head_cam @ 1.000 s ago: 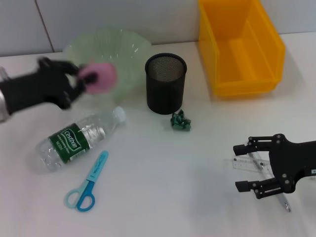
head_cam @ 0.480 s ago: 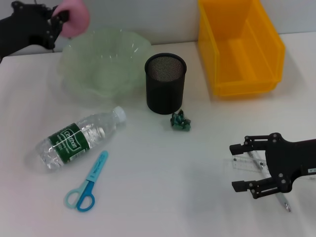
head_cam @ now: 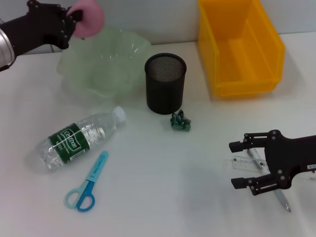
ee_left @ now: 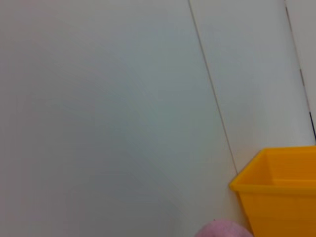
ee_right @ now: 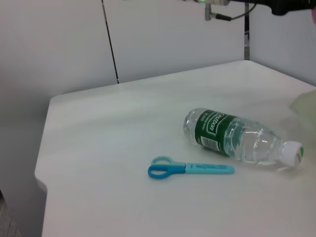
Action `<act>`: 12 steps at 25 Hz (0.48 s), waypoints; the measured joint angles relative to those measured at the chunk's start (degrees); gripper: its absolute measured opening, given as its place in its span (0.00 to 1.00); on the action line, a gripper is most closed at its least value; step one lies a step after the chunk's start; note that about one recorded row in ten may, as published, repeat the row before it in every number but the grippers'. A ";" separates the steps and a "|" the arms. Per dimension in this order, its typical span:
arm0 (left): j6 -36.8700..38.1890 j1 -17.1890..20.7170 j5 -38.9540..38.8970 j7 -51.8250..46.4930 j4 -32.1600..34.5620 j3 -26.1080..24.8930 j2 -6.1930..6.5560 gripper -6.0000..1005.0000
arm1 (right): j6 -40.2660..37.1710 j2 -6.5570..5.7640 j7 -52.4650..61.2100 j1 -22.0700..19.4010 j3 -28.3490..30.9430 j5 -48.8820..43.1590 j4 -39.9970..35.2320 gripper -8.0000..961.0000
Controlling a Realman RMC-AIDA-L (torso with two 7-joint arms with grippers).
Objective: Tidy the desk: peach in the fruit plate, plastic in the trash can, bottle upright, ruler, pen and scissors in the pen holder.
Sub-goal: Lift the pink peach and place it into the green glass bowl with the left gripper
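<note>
Left gripper: matte black plastic housing with small pale screw heads, on a black forearm ending in a silver-grey metal cuff at 9 o'clock.
Right gripper: matte black, skeletal linkage frame, two slim parallel black fingers, pale rivets at the pivots.

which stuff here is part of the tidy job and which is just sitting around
Part of the job: peach in the left gripper, fruit plate, bottle lying on its side, scissors, crumpled plastic, pen holder, yellow bin, ruler and pen under the open right gripper.

Just lying about: nothing visible.
</note>
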 joint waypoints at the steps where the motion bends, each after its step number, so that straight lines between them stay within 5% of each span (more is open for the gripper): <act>1: 0.00 0.00 0.00 0.00 0.00 0.00 0.00 0.06 | 0.00 0.00 0.00 0.00 0.00 0.00 0.00 0.86; 12: -5.85 -2.47 0.45 3.99 -3.58 0.08 -1.14 0.11 | -0.10 0.62 1.37 0.60 -0.78 -0.52 -1.11 0.86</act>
